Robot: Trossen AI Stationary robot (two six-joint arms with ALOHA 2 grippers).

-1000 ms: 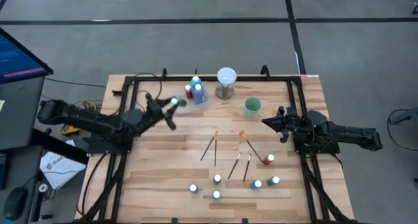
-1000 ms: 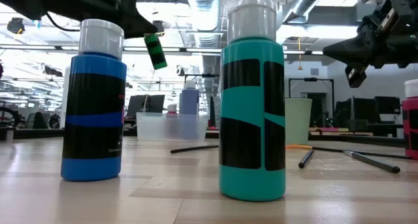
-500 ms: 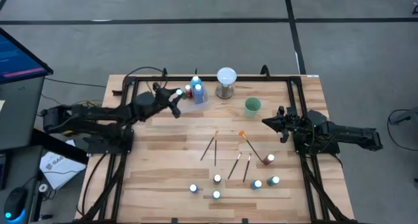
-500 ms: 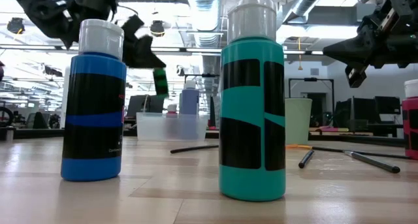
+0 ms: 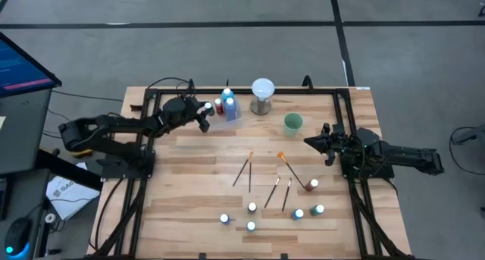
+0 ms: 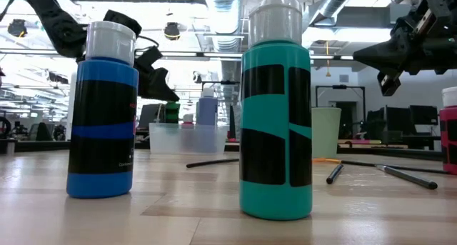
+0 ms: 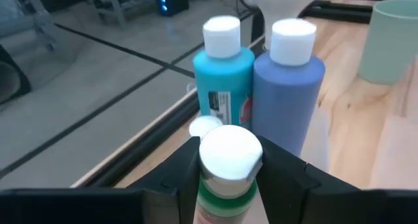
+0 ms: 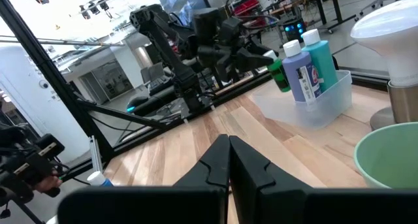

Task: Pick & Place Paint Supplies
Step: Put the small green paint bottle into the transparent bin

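Worktop (image 5: pixel 197 169) — a wooden slab with a black frame along its edges. The left arm reaches toward the far edge, left of centre; the right arm waits near the right edge, its tool (image 5: pixel 309 142) closed and empty.

Clear bin (image 8: pixel 313 110), at the far edge, already holds a teal bottle (image 7: pixel 224 74), a blue-violet bottle (image 7: pixel 287 77) and a red one with a white cap. Beside it stand a white globe (image 5: pixel 262 89) on a metal base and a pale green cup (image 5: pixel 292 123), neither part of the load.

Left tool (image 7: pixel 230 160) grips a green bottle (image 7: pixel 225 185) just under its white cap, one finger on each side, the bottle hanging over the near-left end of the bin.

Still loose — five brushes (image 5: pixel 242 170) scattered mid-worktop, a red bottle (image 5: pixel 311 185) near them, and five small bottles (image 5: pixel 251 208) along the near edge.

Step in hand, as judged: setting the green bottle into the bin. To do it well, bring the bottle upright over the free floor space beside the teal bottle, clear of the caps already standing there, and lower it until the base meets the bin floor before the fingers part. Releasing high or tilted risks toppling the neighbours. Withdraw straight up so the fingers do not catch the bin wall.
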